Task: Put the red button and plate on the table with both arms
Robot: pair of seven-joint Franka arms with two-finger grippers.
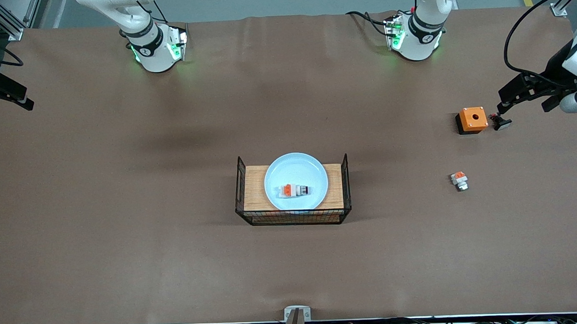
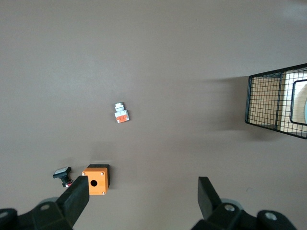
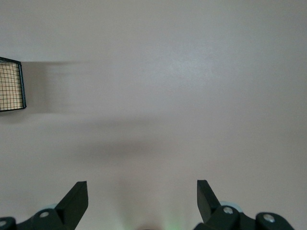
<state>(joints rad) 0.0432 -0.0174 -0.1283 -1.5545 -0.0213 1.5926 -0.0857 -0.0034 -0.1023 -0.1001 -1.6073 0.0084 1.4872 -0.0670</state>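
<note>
The pale-blue plate (image 1: 295,173) lies on a wooden tray (image 1: 255,187) with black wire ends, in the middle of the brown table (image 1: 128,244). The red button (image 1: 296,190) lies in the plate, a tiny white-and-grey part with an orange block. My left gripper (image 1: 525,96) (image 2: 143,191) hangs open over the table at the left arm's end, beside an orange box, with nothing between its fingers. My right gripper (image 1: 3,93) (image 3: 141,191) hangs open and empty over bare table at the right arm's end. The left wrist view shows one wire end of the tray (image 2: 276,103) and a sliver of the plate (image 2: 305,108).
An orange box with a hole (image 1: 472,119) (image 2: 96,178) stands toward the left arm's end, a small black part (image 1: 501,122) (image 2: 62,173) beside it. An orange-white part (image 1: 459,180) (image 2: 122,112) lies nearer to the front camera. A tray corner (image 3: 10,84) shows in the right wrist view.
</note>
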